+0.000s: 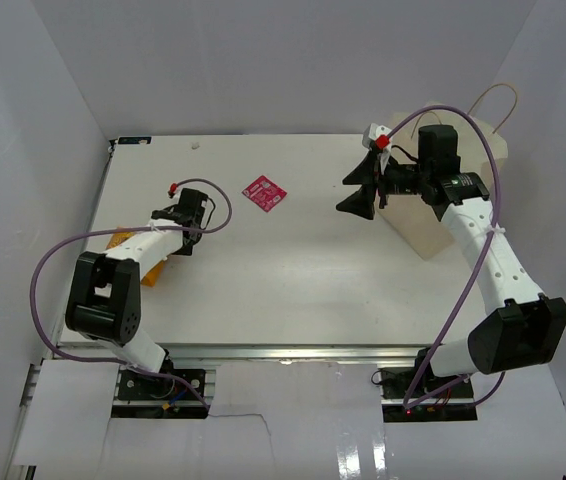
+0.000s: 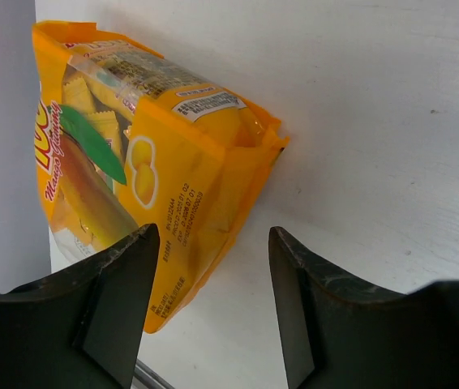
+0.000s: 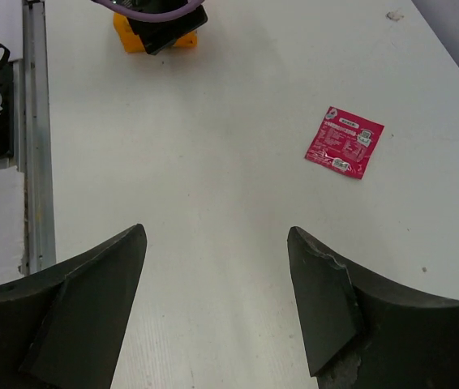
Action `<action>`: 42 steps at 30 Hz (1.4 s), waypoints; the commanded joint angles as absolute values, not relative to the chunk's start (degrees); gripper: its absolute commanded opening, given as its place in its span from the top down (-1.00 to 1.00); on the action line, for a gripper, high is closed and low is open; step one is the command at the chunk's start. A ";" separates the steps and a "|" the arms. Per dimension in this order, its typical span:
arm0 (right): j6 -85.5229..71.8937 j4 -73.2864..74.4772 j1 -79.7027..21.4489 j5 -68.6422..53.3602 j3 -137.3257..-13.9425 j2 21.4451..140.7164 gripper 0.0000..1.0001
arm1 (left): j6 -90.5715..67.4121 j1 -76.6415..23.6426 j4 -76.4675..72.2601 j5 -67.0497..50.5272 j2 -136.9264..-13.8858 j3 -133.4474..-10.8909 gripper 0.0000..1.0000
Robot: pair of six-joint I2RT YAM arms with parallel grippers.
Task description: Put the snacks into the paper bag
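Presently noted white table [image 1: 293, 290] across the overhead frame; tall beige paper bag with twine handles [image 1: 423, 230] at upper right, behind the right gripper [image 1: 355, 190], found parted wide and empty. Found left gripper [image 2: 213, 235] at centre left likewise parted, gripping nothing, poised over the orange foil snack packet [image 2: 132, 162] at the left edge. Logged small pink-red square sachet [image 1: 264, 192] at upper centre. Advise centring both fingers across the packet's edge before closing.
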State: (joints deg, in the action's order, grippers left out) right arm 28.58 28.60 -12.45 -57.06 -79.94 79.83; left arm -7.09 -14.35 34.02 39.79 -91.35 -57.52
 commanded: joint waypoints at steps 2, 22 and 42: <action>26.98 26.63 -12.48 -57.48 -79.45 79.63 -0.52 | -6.25 -13.98 28.58 42.10 -90.35 -54.76 -0.33; 27.42 28.83 -12.74 -57.74 -78.31 79.45 -0.51 | 0.00 -10.99 18.02 44.47 -92.29 -51.15 0.62; 38.40 34.80 -16.26 -62.58 -77.78 79.80 -0.51 | -20.55 -11.69 29.44 1.78 -79.19 -68.55 1.00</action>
